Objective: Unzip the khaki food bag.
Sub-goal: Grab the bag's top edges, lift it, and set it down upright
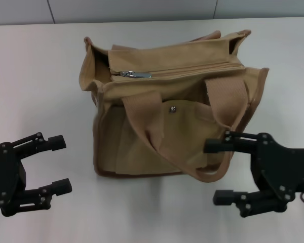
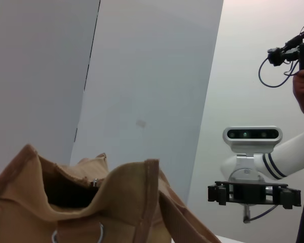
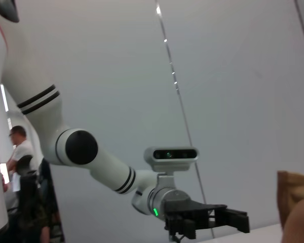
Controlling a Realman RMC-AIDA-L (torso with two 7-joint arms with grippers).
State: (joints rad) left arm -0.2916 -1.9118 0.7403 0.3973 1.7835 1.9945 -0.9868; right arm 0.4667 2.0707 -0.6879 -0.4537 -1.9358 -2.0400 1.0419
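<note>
The khaki food bag (image 1: 167, 106) stands on the white table in the middle of the head view, one strap handle flopped forward over the front pocket. Its top zipper runs across the bag, with the silver pull (image 1: 134, 74) at the left end. My left gripper (image 1: 58, 164) hangs open to the bag's front left, apart from it. Front right of the bag, my right gripper (image 1: 218, 172) is open too, its upper finger close by the drooping handle. The left wrist view shows the bag's end (image 2: 91, 202) and the right gripper (image 2: 253, 195) beyond it. The right wrist view shows the left gripper (image 3: 233, 220).
The white table (image 1: 35, 76) spreads around the bag, with a grey wall behind it. A person (image 3: 17, 167) sits in the background of the right wrist view.
</note>
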